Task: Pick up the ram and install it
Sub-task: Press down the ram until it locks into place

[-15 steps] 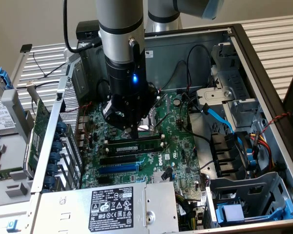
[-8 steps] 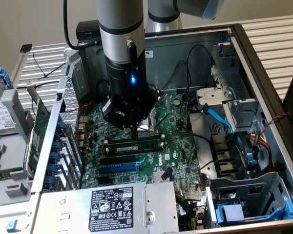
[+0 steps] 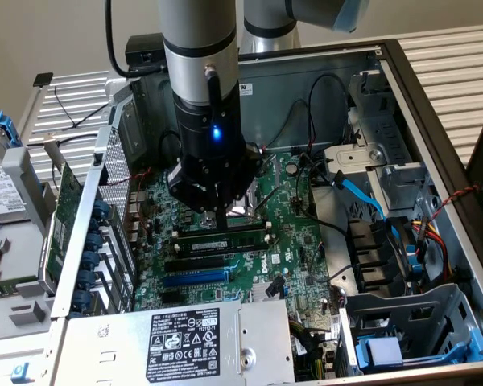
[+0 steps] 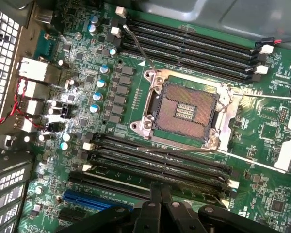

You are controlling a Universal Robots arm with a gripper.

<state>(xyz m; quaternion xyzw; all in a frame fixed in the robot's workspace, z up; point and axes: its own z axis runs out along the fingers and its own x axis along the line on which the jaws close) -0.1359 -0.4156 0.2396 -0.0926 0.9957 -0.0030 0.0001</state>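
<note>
Hovering low over the motherboard, tool closed tight, fingertips at the ram seated in a slot

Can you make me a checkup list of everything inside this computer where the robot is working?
Surface: green motherboard in an open computer case.
Job's things: the ram lies along the memory slots, beside the open processor socket; whether it is clicked in, cannot tell.
Clutter: a hard drive and a green expansion card outside the case, at the exterior view's left.
Grippers: end effector shut, low over the ram; touching or not, cannot tell.
Cables: blue flat cable; red and black wires.
Surroundings: power supply at the case's near edge.
</note>
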